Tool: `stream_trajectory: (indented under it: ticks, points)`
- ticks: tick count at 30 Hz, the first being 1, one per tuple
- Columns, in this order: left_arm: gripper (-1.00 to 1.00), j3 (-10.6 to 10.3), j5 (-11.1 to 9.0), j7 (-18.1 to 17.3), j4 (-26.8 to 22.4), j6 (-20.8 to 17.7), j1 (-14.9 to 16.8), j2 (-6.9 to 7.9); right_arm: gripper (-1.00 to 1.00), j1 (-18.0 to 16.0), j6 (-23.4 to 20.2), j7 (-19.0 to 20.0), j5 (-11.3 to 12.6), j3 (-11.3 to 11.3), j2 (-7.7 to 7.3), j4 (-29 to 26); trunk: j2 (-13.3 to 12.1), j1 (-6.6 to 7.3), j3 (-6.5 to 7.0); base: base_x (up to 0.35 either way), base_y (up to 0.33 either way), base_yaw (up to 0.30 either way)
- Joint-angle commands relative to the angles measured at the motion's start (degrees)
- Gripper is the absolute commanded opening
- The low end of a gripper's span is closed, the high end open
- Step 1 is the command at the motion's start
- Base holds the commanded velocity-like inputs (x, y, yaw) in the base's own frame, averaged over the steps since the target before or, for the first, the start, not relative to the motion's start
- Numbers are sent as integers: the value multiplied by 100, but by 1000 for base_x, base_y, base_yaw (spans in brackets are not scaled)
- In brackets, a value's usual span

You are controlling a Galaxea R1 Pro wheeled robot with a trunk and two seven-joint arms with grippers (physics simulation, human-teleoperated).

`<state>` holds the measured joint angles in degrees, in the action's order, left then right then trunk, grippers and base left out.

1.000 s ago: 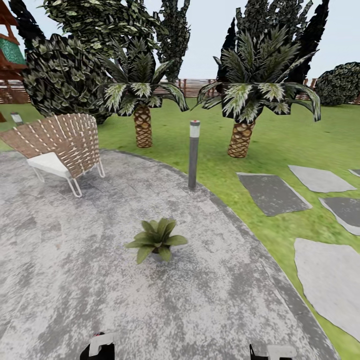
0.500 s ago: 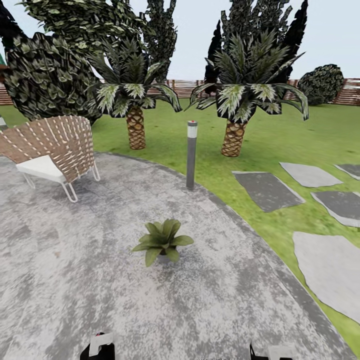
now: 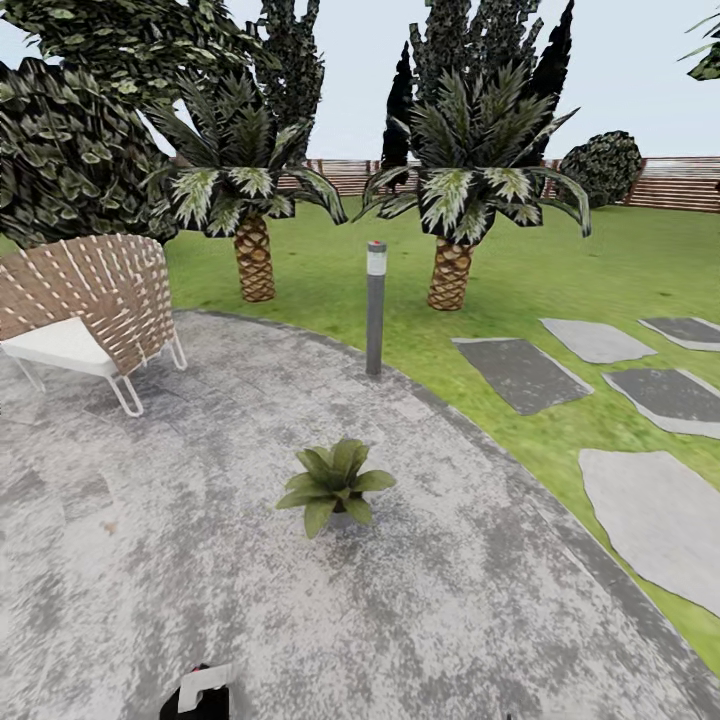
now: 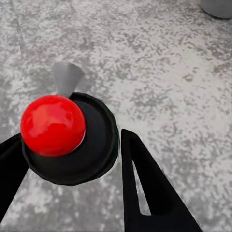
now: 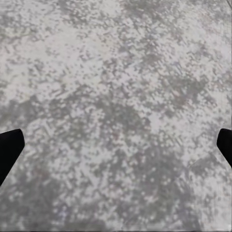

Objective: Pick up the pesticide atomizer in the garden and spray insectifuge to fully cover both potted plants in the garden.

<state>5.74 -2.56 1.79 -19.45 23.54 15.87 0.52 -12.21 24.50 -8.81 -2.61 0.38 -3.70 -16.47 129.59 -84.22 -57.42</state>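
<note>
One potted plant (image 3: 336,486) is sitting mid-patio (image 3: 150,560), ahead of the robot.
The left gripper (image 4: 72,164) is clamping its black fingers (image 4: 145,183) on what is probably the pesticide atomizer (image 4: 67,137), seen from above as a dark, red-capped disc; its body is hidden. The right gripper (image 5: 116,147) is hanging wide open, holding nothing, fingertips cut off at the frame edges. A bollard lamp (image 3: 375,305) is standing farther off by the lawn (image 3: 560,270).
</note>
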Motion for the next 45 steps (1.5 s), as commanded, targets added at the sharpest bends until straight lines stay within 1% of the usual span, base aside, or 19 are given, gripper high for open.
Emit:
stream_trajectory:
  ticks: [1, 4, 5, 7, 10, 13, 17, 38, 45]
  points:
    - [-100, -9, -26, 5, 8, 19, 4, 0, 100, -3, 12, -33, -29, 6, 13, 112, 2, 1, -4, 0, 305, -3]
    - [-100, -11, -26, 5, 8, 19, 4, 0, 100, -2, 11, -33, -29, -1, 130, 342, 2, 1, -4, 0, 305, -1]
    - [-100, -11, -26, 5, 9, 19, 4, 0, 100, -2, 9, -33, -29, -1, 146, 372, 2, 1, -4, 0, 305, -1]
    - [-100, -12, -26, 5, 11, 19, 4, 0, 100, -2, -4, -33, -29, -3, 243, 635, 2, 1, -4, 0, 305, 0]
    - [-100, -12, -26, 5, 10, 19, 4, 0, 100, -2, -6, -33, -32, -9, 291, 915, 2, 1, -4, 2, 297, 0]
    - [-100, -11, -26, 5, 11, 19, 4, 0, 100, -1, -7, -33, -34, -18, 297, 1137, 2, 1, -4, 49, 287, 0]
    - [-100, -11, -26, 5, 10, 19, 4, 0, 100, -1, -7, -33, -31, -20, 299, 1241, 2, 1, -4, 64, 152, 0]
    - [-100, -11, -26, 5, 58, 25, 4, 0, 100, -3, -7, -33, -29, -21, 299, 1260, 2, 1, -4, 2, 4, 0]
    - [-100, -10, -26, 5, 73, 27, 4, 0, 100, -4, -7, -33, -29, -21, 299, 1260, 2, 1, -4, 227, 3, 0]
